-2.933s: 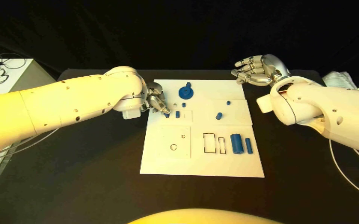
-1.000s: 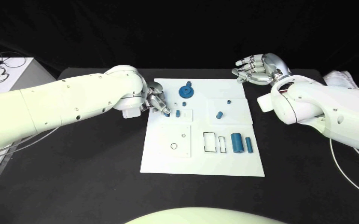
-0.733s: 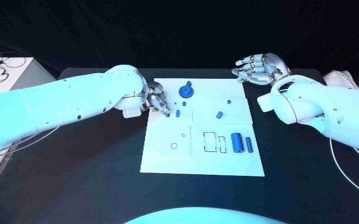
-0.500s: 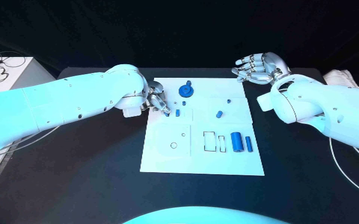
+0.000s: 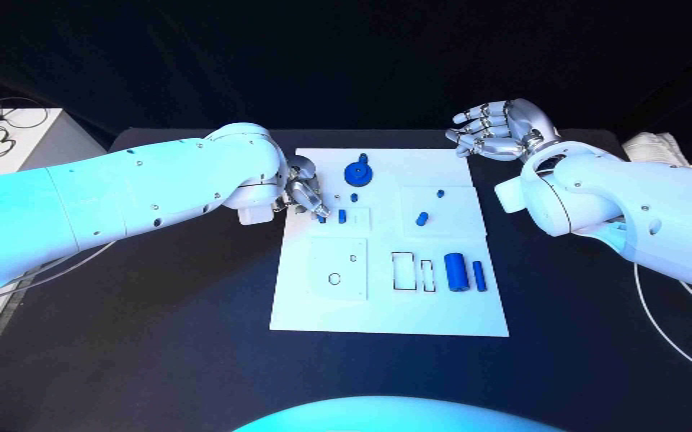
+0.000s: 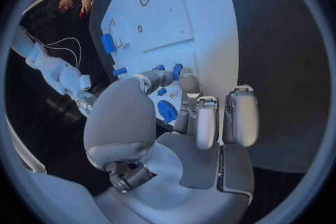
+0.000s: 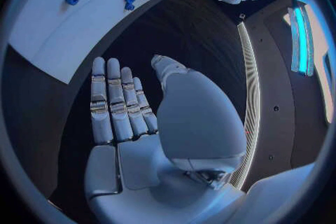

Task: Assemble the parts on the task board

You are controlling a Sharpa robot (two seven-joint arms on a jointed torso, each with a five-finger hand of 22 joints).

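Mid-placement, judging by the pose — left hand pinching small blue peg over flat white task board, fingers closed on it. Next: seating it squarely. Right hand spread, holding nothing, well apart.

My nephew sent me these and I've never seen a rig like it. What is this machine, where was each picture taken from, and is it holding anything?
It is a robot with two white arms ending in silver hands, working at a black table. The big picture looks down from a camera on its head. The two round ones come from cameras at its wrists, behind each hand.

On the table lies a white task board carrying small blue parts, among them a round blue disc, a blue cylinder and a slimmer blue peg beside it.

The left hand is down at the board's edge and seems to pinch a small blue part between its fingertips. The right hand hovers off the board's far corner, fingers apart, holding nothing.
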